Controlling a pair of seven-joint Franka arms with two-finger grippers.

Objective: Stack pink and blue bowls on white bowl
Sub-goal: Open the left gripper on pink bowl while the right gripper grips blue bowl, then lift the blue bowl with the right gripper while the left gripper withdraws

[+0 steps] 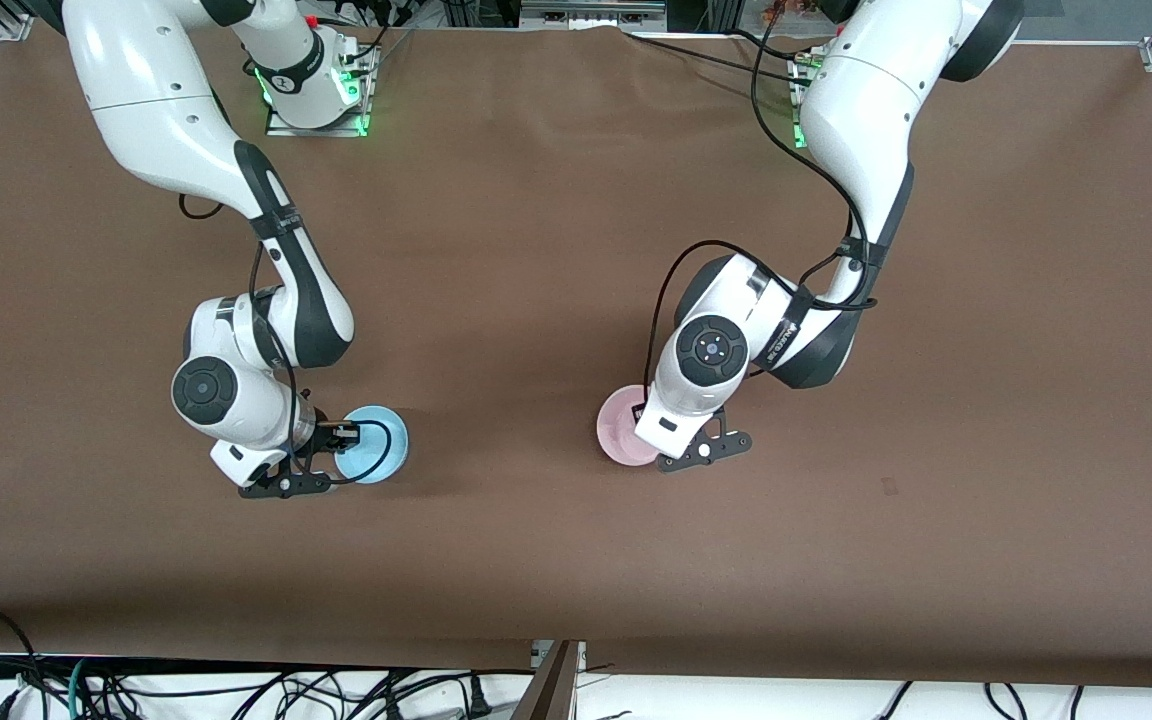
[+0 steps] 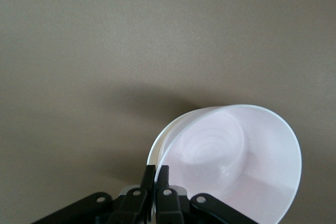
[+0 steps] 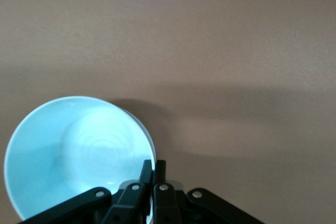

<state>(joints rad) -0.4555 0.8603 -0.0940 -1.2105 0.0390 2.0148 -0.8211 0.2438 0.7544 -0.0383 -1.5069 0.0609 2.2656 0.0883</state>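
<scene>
The pale pink bowl [image 1: 621, 425] is near the table's middle, toward the left arm's end. My left gripper [image 1: 650, 438] is shut on its rim. In the left wrist view the pink bowl [image 2: 231, 156] is tilted, with the left gripper [image 2: 156, 174] pinching its edge. The light blue bowl [image 1: 378, 445] is toward the right arm's end. My right gripper [image 1: 340, 440] is shut on its rim. In the right wrist view the blue bowl [image 3: 73, 150] is also tilted, with the right gripper [image 3: 153, 169] pinching its edge. The white bowl shows in the left wrist view, under the pink bowl.
The brown table top [image 1: 536, 250] lies bare between the two bowls and around them. Cables and a table edge [image 1: 556, 660] run along the side nearest the front camera. The arm bases stand at the edge farthest from it.
</scene>
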